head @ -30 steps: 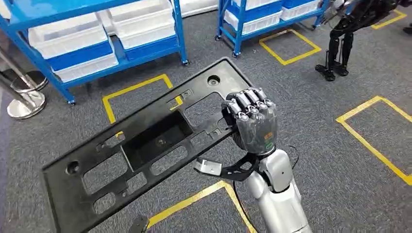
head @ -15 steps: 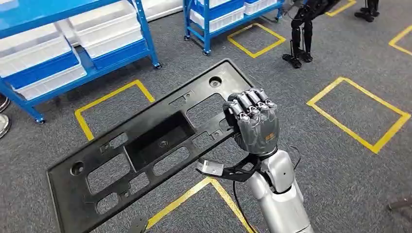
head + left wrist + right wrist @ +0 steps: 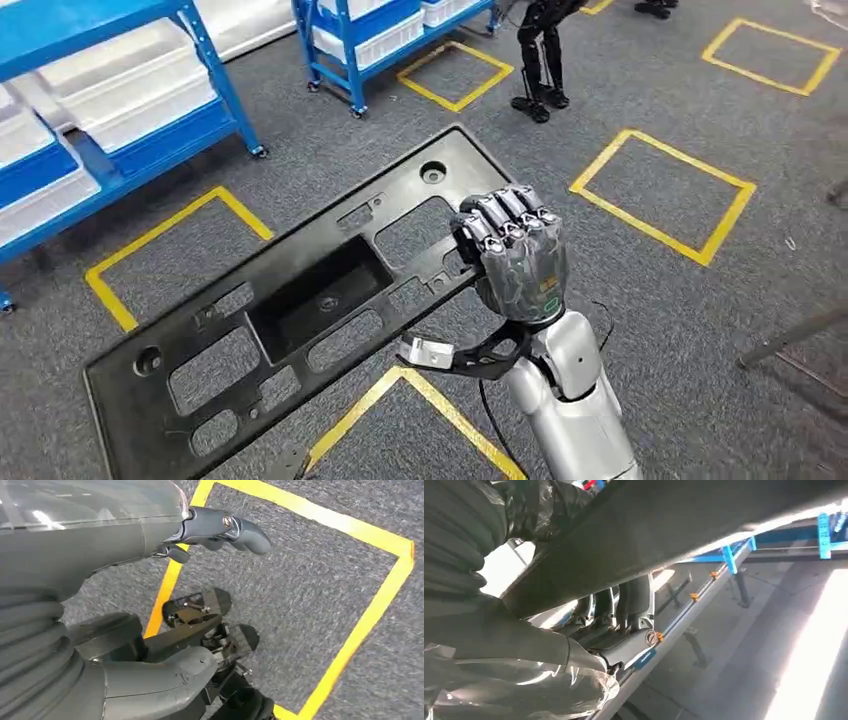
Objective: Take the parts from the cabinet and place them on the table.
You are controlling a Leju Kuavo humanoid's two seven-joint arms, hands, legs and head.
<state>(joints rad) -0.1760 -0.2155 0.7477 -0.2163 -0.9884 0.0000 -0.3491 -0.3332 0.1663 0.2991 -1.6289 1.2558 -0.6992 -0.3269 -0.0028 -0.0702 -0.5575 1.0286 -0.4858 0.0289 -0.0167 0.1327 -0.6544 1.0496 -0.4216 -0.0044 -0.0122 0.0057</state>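
Observation:
I carry a long black plastic panel (image 3: 300, 300) with several cutouts, held flat and slanting from lower left to upper right over the floor. My right hand (image 3: 515, 255) grips its near edge close to the right end, fingers curled over the top. The right wrist view has the panel's dark underside (image 3: 674, 525) running across, with the right hand's fingers (image 3: 624, 605) wrapped around its edge. In the left wrist view my left hand (image 3: 150, 605) hangs above the carpet with its fingers (image 3: 240, 527) apart and nothing between them.
Blue racks with white bins (image 3: 120, 90) stand at the back left, with another rack (image 3: 370, 30) farther back. Yellow tape squares (image 3: 660, 190) mark the grey carpet. A black robot's legs (image 3: 540, 50) stand at the back. A grey bar (image 3: 790, 335) slants in at the right.
The whole picture has shifted: racks and tape squares slid leftward as the camera turned. The panel and my right hand keep the same place in the picture, grip unchanged.

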